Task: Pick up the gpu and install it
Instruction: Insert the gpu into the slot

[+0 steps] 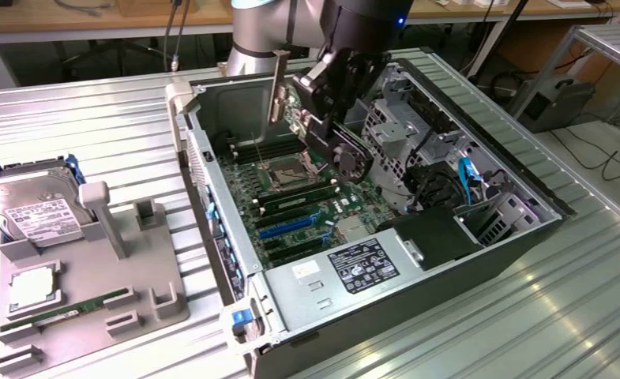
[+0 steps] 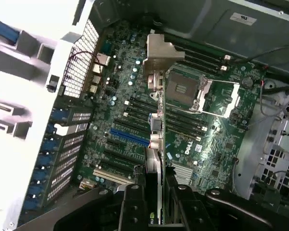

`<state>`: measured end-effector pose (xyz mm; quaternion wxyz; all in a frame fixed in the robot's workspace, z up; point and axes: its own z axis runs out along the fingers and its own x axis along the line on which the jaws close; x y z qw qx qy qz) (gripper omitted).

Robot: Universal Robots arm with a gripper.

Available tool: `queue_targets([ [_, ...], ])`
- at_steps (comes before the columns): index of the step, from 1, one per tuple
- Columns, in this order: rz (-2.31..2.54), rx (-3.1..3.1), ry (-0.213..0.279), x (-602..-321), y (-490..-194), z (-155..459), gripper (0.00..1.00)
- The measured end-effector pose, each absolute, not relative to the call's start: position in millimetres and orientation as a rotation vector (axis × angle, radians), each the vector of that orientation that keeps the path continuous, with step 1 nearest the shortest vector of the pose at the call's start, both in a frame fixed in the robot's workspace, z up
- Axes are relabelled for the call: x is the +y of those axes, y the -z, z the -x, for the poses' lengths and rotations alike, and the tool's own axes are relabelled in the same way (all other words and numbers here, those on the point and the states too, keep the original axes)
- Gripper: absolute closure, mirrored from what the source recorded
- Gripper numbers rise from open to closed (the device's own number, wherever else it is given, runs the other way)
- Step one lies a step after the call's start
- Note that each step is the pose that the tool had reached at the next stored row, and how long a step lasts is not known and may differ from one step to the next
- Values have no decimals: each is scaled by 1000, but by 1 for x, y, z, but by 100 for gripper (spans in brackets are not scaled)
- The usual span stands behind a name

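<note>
above the motherboard [image 2: 216, 139] | gpu [image 2: 156, 126] (edge-on, upright) | clamped between the fingers [image 2: 133, 211]

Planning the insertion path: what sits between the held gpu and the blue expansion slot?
Exterior view: memory slots, with a green stick, lie on the board between the gpu and the blue expansion slot.

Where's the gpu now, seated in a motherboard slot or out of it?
Out. The gpu hangs edge-down in the fingers above the motherboard, and the blue slot lies bare.
</note>
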<state>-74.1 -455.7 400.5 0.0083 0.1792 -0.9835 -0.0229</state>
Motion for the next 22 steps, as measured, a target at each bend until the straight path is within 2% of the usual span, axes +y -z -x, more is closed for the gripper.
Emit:
queue_targets([
  [22, -1257, -2879, 59, -456, -396, 74, 74],
])
